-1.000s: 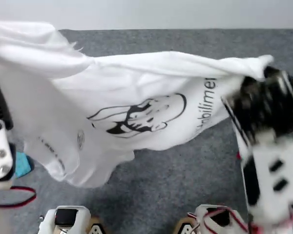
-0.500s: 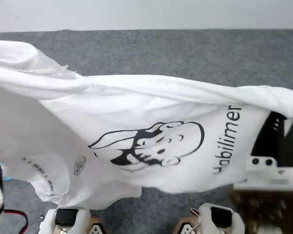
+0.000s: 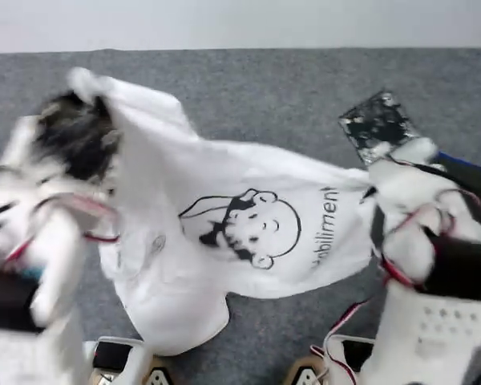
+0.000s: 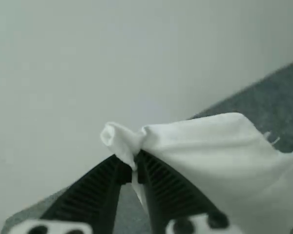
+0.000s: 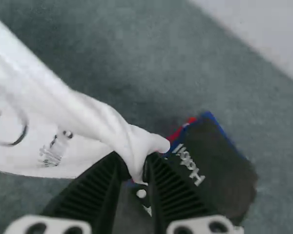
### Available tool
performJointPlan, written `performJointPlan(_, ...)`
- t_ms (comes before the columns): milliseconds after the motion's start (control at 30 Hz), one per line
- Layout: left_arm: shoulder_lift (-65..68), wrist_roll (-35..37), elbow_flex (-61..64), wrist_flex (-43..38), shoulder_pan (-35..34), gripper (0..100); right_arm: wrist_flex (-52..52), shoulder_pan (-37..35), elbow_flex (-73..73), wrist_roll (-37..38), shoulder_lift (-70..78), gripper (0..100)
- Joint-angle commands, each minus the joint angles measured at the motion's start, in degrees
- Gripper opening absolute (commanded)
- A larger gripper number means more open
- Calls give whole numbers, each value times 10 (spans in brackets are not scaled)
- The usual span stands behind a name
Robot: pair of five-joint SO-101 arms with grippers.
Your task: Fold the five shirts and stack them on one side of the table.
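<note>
from above, the white shirt (image 3: 224, 233) hangs spread out over the grey bench (image 3: 305, 88). the left fingers (image 4: 95, 192) pinch one shirt corner, with a pale wall (image 4: 88, 58) behind. the right fingers (image 5: 95, 190) pinch another corner above a dark folded shirt (image 5: 219, 170) on the bench.

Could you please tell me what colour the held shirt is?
The shirt is white with a black print; the high view shows it best.

White shirt (image 3: 176, 176), black cartoon print upward; stretched crosswise, both ends raised
</note>
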Motion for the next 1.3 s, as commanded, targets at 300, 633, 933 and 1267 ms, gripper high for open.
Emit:
performJointPlan(300,77,-1,229,-349,8,5,-448,-46,228,6,41,11)
performJointPlan(633,313,38,23,-410,-36,5,-699,-47,206,63,222,11)
performJointPlan(933,356,36,-16,-332,-33,5,-713,-46,99,63,385,11)
performJointPlan(1267,356,30,-92,-59,-51,5,-609,-51,73,95,463,11)
